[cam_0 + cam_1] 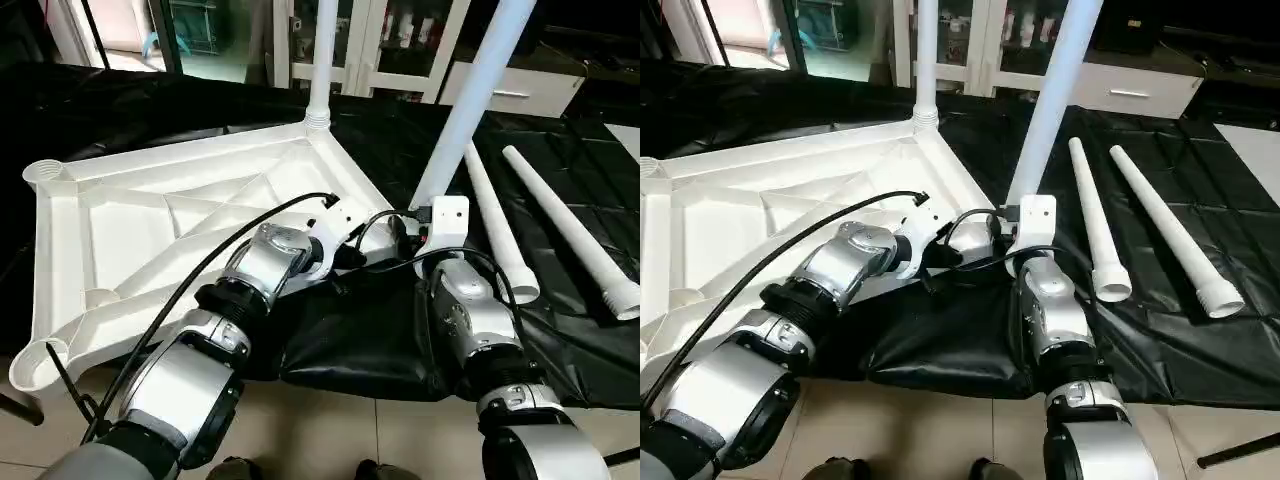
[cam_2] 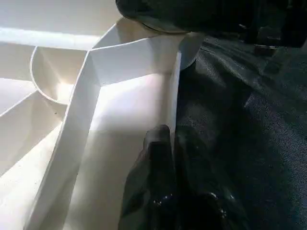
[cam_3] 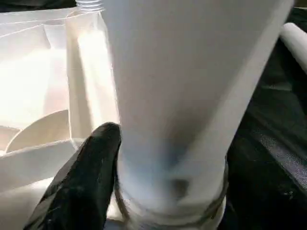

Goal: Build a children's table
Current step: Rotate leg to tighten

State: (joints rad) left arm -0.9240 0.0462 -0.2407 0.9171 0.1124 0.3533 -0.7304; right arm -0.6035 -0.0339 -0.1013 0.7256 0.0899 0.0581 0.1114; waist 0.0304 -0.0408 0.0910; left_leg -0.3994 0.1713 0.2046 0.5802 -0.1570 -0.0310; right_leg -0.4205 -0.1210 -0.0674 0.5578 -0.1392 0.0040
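- In the head views, the silver forearms lie nearest the camera, both reaching to the near right corner of the upturned children's table top [image 1: 170, 215], which lies ribs-up on the black-sheeted desk [image 1: 560, 150].
- One leg [image 1: 322, 60] stands upright in the far corner socket. A second leg [image 1: 470, 100] rises tilted from the near right corner, where the right pincer [image 1: 1025, 205] holds it low down. Two spare legs [image 1: 495, 225] [image 1: 570, 230] lie on the desk off to the right, well apart from the top.
- In the left wrist view, the left pincer [image 2: 168, 143] has its black fingers pressed together on the thin raised rim [image 2: 173, 96] of the top, beside a corner socket [image 2: 53, 76]. It appears to be steadying the top.
- In the right wrist view, the right pincer [image 3: 158, 158] is partly open around the thick end of the tilted leg, one black finger [image 3: 91, 167] lying against the tube just above its ribbed collar.
- Judged from this, the step is seating the second leg. It would go best by bringing the leg upright over the socket before pushing, since a tilted entry could jam or lift the top.
- The left grip on the rim should hold firm, so the top does not slide on the slick sheet.
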